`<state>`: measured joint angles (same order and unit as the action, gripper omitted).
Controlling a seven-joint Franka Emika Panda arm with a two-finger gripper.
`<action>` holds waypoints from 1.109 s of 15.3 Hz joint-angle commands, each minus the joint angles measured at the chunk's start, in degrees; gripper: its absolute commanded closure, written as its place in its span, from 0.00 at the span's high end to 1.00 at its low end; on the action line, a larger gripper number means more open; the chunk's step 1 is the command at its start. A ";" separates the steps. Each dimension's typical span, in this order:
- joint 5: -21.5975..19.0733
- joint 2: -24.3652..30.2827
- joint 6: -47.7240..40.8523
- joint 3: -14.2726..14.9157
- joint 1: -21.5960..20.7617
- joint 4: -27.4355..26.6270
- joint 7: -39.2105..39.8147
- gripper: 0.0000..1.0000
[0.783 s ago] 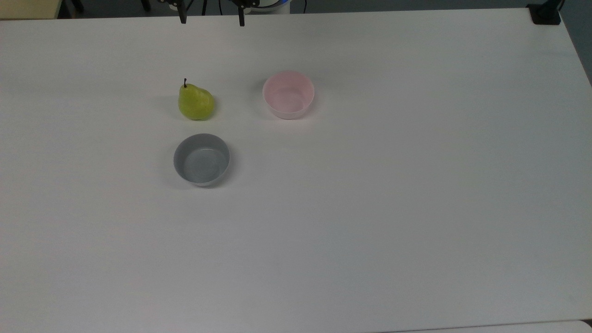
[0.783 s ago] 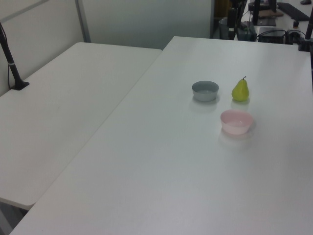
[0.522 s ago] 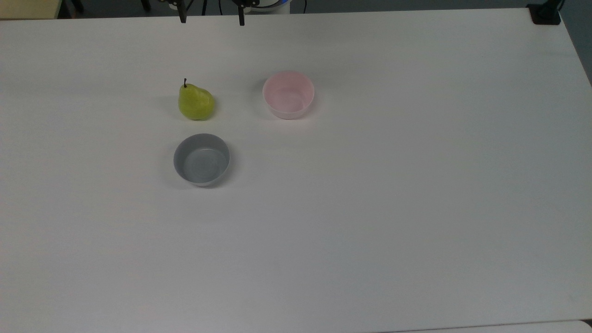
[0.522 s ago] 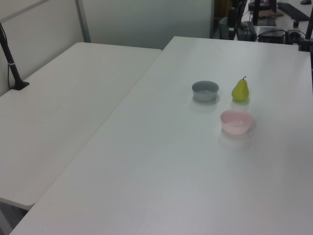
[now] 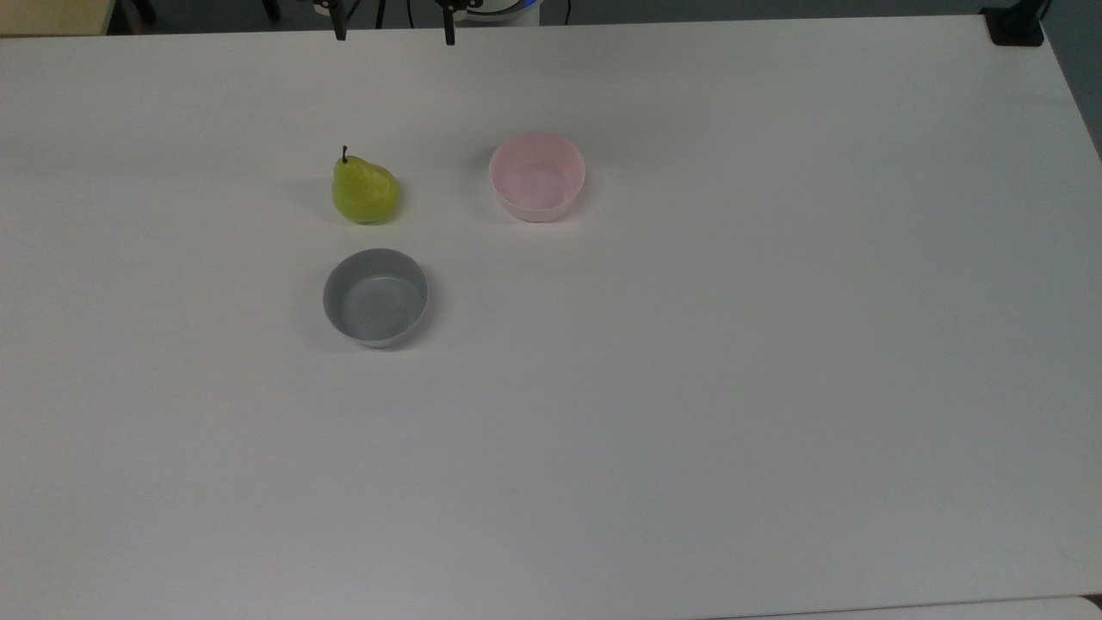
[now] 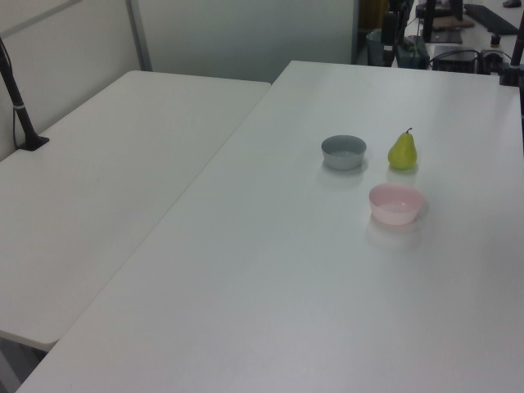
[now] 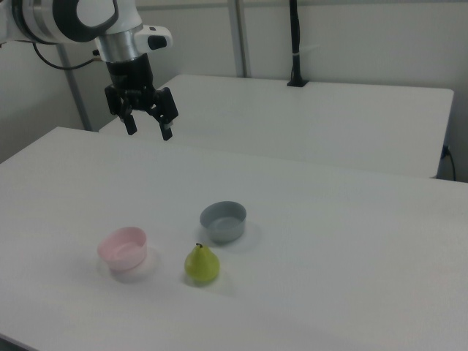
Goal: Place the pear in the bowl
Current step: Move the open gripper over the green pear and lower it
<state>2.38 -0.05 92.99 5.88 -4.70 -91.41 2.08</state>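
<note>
- The hand (image 7: 148, 127) hangs high above the near part of the tabletop (image 7: 336, 241) in the right view, pointing down, its two dark fingers (image 7: 167, 130) spread wide with nothing between them.
- In the top view the two finger tips (image 5: 448, 34) poke in at the upper edge, well apart from each other and well away from every object.
- The pear (image 7: 201, 265) stands upright on the tabletop, stem up, untouched by the hand; in the top view the pear (image 5: 365, 190) sits at the top view's left of the pale pink bowl (image 5: 537, 176), with a clear gap between them.
- In the right view the pink bowl (image 7: 123, 250) is at the right view's left of the pear, near it but not touching, and roughly below the hand.
- The pink bowl holds nothing.
- A grey bowl (image 5: 376, 297) of similar size sits just below the pear in the top view, apart from it; in the right view the grey bowl (image 7: 223, 221) lies just behind the pear, and it too holds nothing.
- In the left view the pear (image 6: 402, 151) stands with the grey bowl (image 6: 343, 151) at the left view's left of it and the pink bowl (image 6: 395, 203) nearer the camera.
- A second white table (image 6: 90, 188) stands alongside, with a dark pole (image 6: 16, 94) clamped at its edge.
</note>
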 commanded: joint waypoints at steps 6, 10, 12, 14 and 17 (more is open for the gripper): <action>-0.18 2.60 -1.50 0.54 2.31 -4.55 13.72 1.00; -0.18 2.86 -0.79 0.54 5.75 -8.41 20.94 1.00; -0.09 3.21 0.87 0.45 7.50 -11.05 23.32 1.00; -0.01 3.30 3.76 0.54 7.95 -14.22 24.03 1.00; 1.31 3.30 8.95 0.62 8.65 -19.14 24.03 1.00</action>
<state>2.50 0.77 96.34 6.41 3.45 -103.80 24.68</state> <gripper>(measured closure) 0.000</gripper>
